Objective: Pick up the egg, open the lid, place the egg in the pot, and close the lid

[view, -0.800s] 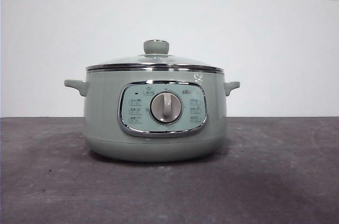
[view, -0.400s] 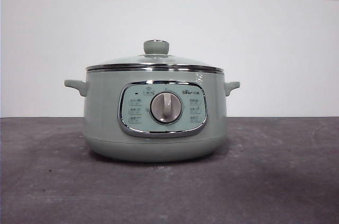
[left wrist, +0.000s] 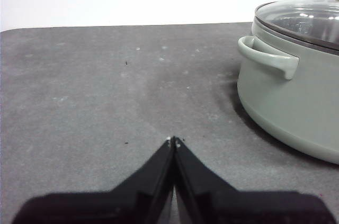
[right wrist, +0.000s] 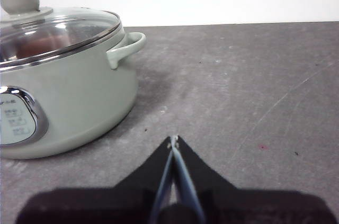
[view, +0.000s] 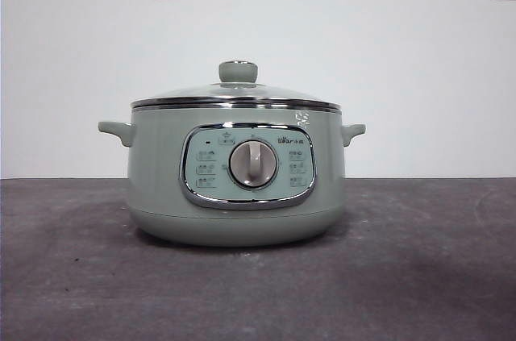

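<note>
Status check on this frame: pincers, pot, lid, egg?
Left pincer shut, empty, beside the pot. Right pincer shut, empty, on its other side. Lid seated on the pot. A brownish shape shows under the glass, possibly the egg.

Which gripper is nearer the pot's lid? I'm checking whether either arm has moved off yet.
Neither clearly. The left gripper sits low beside one pot handle, the right gripper beside the other; both are shut, apart from the lid.

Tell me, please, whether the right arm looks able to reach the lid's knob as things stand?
Probably yes. The right gripper is shut, empty and low beside the pot; nothing stands between it and the knob on the closed lid, though it must rise and open first.
</note>
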